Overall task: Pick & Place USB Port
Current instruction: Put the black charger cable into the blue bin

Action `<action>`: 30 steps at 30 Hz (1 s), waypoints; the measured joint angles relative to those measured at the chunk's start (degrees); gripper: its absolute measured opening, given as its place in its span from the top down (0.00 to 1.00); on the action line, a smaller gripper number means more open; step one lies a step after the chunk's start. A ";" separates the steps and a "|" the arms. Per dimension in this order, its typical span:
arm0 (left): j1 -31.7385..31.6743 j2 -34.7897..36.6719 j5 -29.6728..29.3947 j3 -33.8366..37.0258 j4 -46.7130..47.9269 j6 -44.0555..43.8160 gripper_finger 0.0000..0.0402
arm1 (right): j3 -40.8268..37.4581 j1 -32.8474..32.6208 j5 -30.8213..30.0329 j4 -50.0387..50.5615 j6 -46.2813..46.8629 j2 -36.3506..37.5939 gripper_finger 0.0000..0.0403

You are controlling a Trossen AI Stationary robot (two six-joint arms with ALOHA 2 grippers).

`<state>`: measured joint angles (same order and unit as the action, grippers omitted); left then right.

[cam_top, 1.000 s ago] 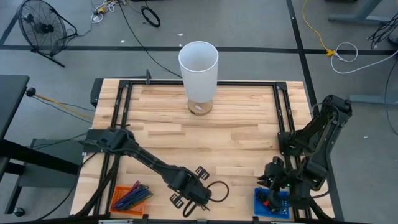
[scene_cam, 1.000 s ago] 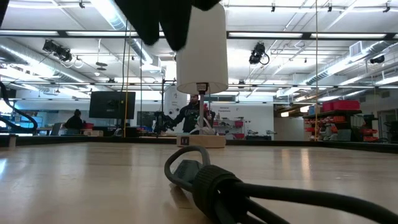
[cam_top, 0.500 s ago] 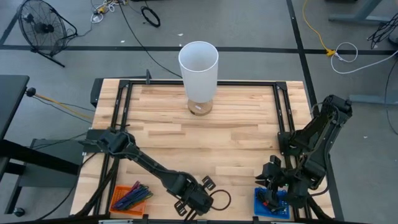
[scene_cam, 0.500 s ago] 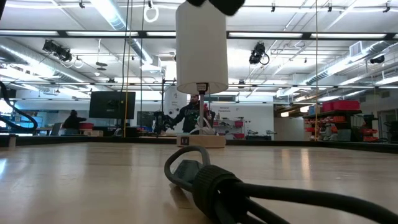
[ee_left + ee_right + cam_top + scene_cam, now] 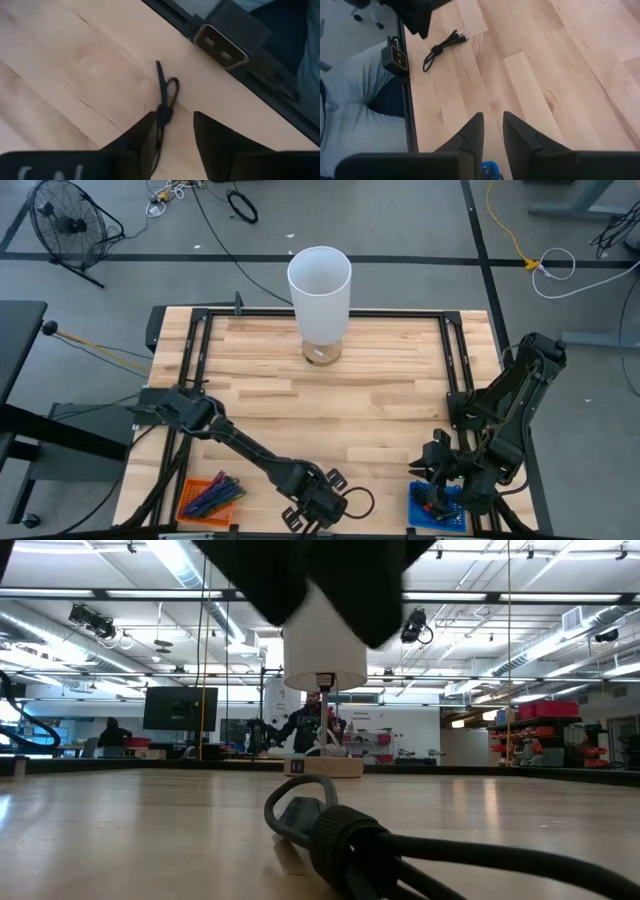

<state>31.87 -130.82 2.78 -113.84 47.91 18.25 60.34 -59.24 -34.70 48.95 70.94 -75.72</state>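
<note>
While the left gripper point(image 5: 322, 505) hovered over the black USB cable point(image 5: 164, 102), jaws spread astride it, right gripper point(image 5: 445, 480) waited, jaws slightly parted.

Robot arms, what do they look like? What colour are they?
Both arms are black and made of chunky jointed links. Each ends in a tool with two dark, flat, wedge-shaped fingers: the left tool and the right tool. No stickers or writing can be made out.

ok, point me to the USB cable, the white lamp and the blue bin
USB cable point(image 5: 442, 46): right wrist view, on the bundled middle.
white lamp point(image 5: 319, 300): high view, on the shade's wall.
blue bin point(image 5: 418, 512): high view, on its left rim.
</note>
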 joint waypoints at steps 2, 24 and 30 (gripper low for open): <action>-0.04 -0.41 -0.21 0.00 -1.38 0.02 0.62 | 0.00 0.00 0.00 -0.07 -0.01 0.01 0.81; -0.58 -6.62 -1.51 0.09 -5.27 -5.65 0.54 | 0.00 0.02 -0.43 -7.65 -6.19 0.02 0.81; -0.77 -7.90 -2.66 -0.24 -5.60 -6.01 0.54 | 0.00 0.01 -0.43 -10.22 -7.54 0.00 0.81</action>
<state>31.10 -138.72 0.12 -114.08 42.31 12.24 60.34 -59.23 -35.13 38.74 63.40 -75.72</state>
